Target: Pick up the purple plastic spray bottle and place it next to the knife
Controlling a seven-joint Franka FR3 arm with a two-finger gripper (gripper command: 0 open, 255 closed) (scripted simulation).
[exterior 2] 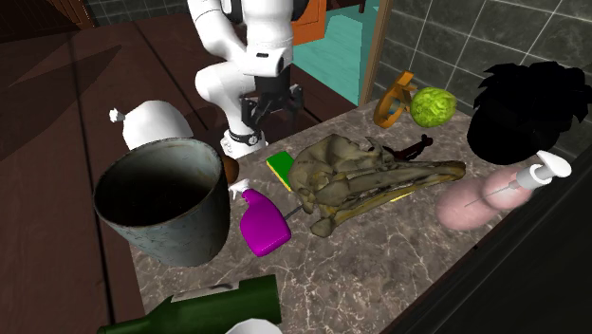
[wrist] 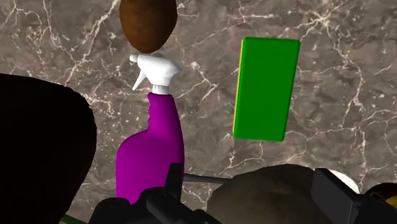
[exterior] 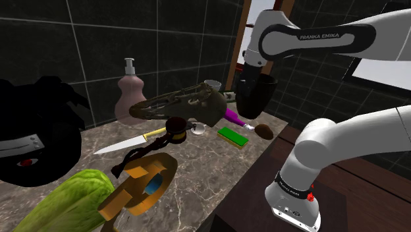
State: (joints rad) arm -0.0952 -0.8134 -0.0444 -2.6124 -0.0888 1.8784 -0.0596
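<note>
2 black fingers of the gripper (wrist: 250, 179) stand apart in my wrist view, clasping nothing. The purple spray bottle (wrist: 150, 149) lies flat on the marble counter (wrist: 343, 95), its base just beside 1 finger and its white trigger head pointing at a brown egg-shaped thing (wrist: 147, 22).

Room is tight there. A dark bucket (exterior 2: 166, 204) crowds 1 side of the bottle and an animal skull (exterior 2: 370, 176) crowds the other. A green sponge (wrist: 266, 89) lies beside the trigger end, apart from it. In the second exterior view the bucket stands at the counter's edge, next to dark wood boards.

In the shoulder view the knife (exterior: 128, 142) lies well apart from the bottle, beyond the skull, with its blade toward that view's left. An orange object (exterior: 139, 186) lies near the blade, and a pink pump bottle (exterior: 130, 93) stands behind it by the tiled wall. I see bare marble between the knife and the sponge, running out to the counter's front edge.
</note>
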